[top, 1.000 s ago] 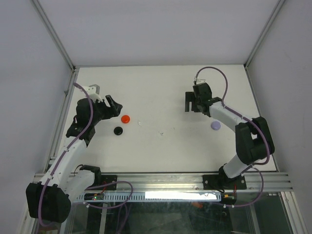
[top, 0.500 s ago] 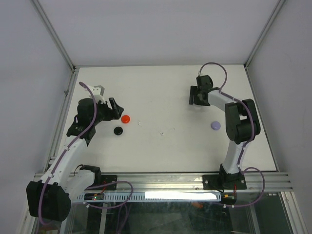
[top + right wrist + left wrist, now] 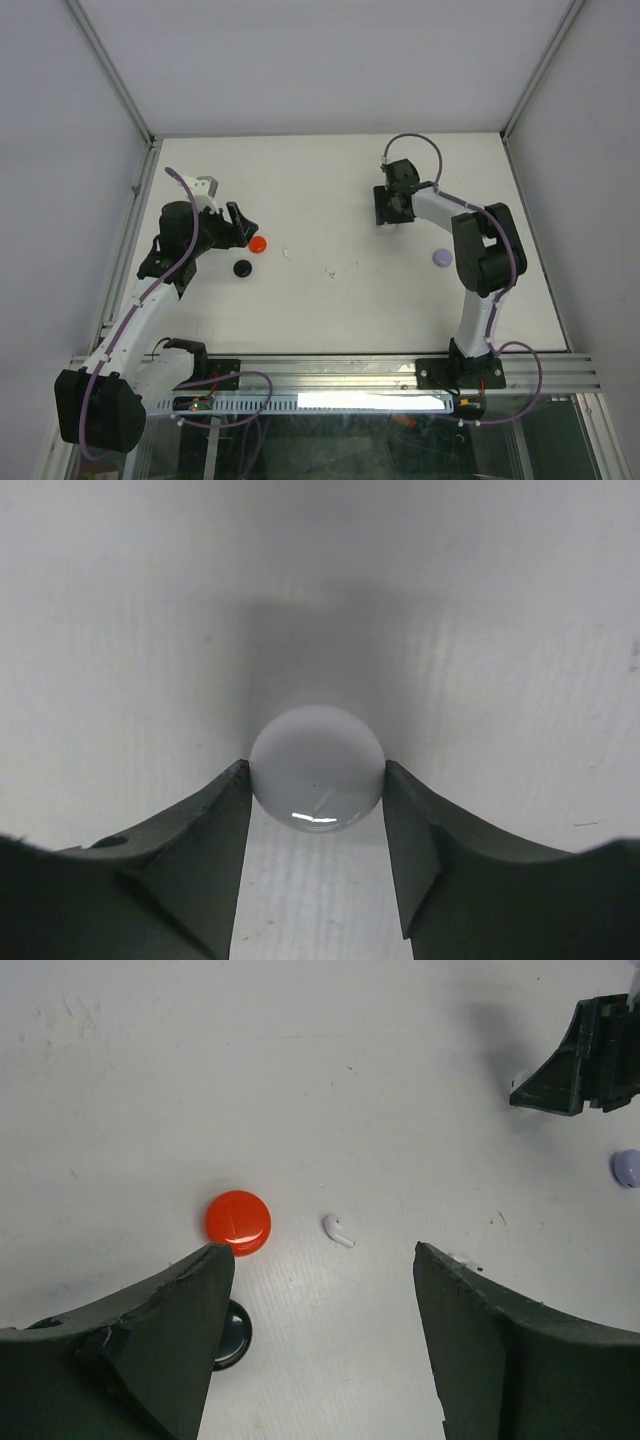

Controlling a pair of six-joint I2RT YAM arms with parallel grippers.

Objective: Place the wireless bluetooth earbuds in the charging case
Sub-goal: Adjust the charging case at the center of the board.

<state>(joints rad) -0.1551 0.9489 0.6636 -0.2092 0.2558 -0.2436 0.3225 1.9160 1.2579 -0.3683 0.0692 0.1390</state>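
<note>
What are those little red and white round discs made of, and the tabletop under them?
The red case looks like glossy hard plastic, judging by its bright, even sheen. The white case seems the same: a sharp light reflection sits on its smooth dome. The table looks like matte white laminate or painted board, lightly scuffed; I cannot tell which.

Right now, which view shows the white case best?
Right wrist: the white case sits centre frame, its whole dome visible, with the right hand touching both sides. In the top view that hand covers it. Left wrist shows only a pale speck by the distant hand, too small to tell.
</note>
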